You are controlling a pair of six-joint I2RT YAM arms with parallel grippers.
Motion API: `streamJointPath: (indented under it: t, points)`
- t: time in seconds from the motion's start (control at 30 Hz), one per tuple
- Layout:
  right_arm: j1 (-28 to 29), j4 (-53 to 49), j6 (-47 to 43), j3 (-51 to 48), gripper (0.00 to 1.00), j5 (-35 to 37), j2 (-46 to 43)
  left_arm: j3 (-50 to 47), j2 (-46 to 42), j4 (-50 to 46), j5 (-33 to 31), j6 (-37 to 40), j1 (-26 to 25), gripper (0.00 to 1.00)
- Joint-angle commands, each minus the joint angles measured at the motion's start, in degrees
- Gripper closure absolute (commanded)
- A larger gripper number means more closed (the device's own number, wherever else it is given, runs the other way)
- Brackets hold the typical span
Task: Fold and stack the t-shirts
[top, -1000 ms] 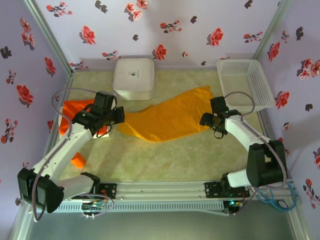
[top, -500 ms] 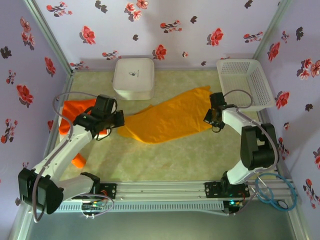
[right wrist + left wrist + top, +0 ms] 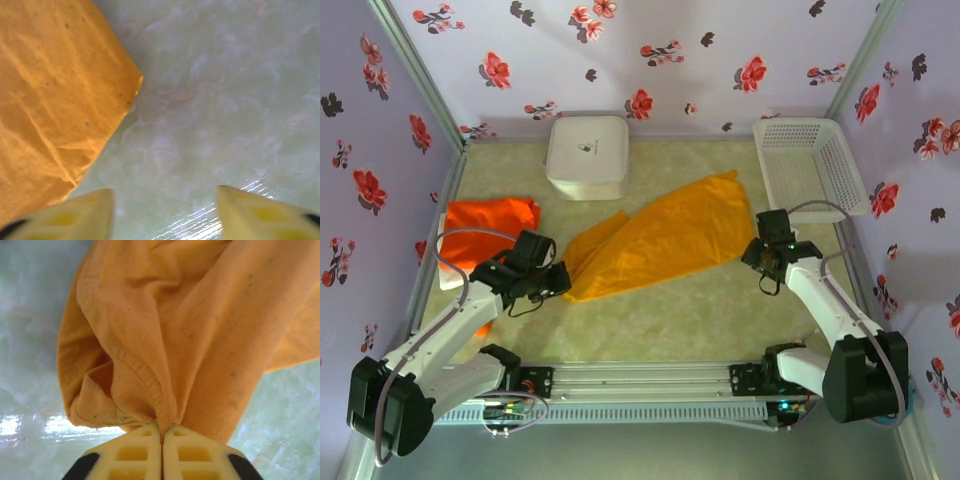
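The left gripper (image 3: 161,434) is found clamped on a bunched, ribbed hem of the mustard t-shirt (image 3: 200,325). The right gripper (image 3: 165,200) is seen spread apart and empty over the bare table (image 3: 225,100), with the shirt's corner at eleven o'clock. The cloth is judged light, limp and unbreakable, best pinched at hems or corners. It is laid rumpled mid-table, running toward two o'clock from the left gripper, with the red-orange t-shirt (image 3: 488,215) noted at the table's nine o'clock.
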Motion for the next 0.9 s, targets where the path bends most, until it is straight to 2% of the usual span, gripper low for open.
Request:
streamJointPath:
  t: [0.0,0.1,0.13,0.2,0.37,0.5,0.57,0.6,0.77,0.83,0.87]
  points:
    - [-0.4,2.3,0.5,1.7,0.04,0.5,4.2,-1.9,1.4,0.5,1.2,-3.1,-0.7,0.83]
    - [-0.4,5.9,-0.4,5.8,0.01,0.2,10.8,-3.0,3.0,1.3,1.1,-2.5,-1.0,0.46]
    - [-0.5,6.6,-0.6,7.8,0.01,0.3,14.0,-2.6,3.7,1.4,0.7,-2.1,-0.9,0.36]
    - [-0.5,6.6,-1.3,11.9,0.01,0.8,19.5,-1.0,5.0,1.2,0.0,-1.0,-0.9,0.29]
    - [-1.4,7.6,-1.9,17.3,0.03,-0.9,29.8,5.2,8.7,1.6,-1.8,3.4,1.6,0.28]
    - [-1.6,9.2,-1.9,17.4,0.18,-3.6,32.8,10.9,14.8,3.6,-1.8,7.4,5.4,0.33]
    - [-1.7,8.9,-2.2,16.7,0.35,-4.3,32.8,14.1,19.2,5.0,-2.5,8.7,6.7,0.35]
    - [-1.7,9.2,-2.2,16.0,0.41,-4.7,32.3,15.6,21.6,5.4,-4.0,9.1,6.8,0.36]
    - [-1.7,8.0,-3.1,11.4,0.83,-5.0,26.4,24.9,36.1,4.5,-7.6,13.2,6.9,0.37]
    - [-1.8,5.8,-3.4,10.0,0.93,-3.9,23.6,27.5,41.5,4.0,-8.3,14.2,6.9,0.38]
    - [-1.8,4.6,-3.8,9.2,0.95,-3.0,21.9,28.6,43.8,4.1,-8.4,14.6,6.8,0.39]
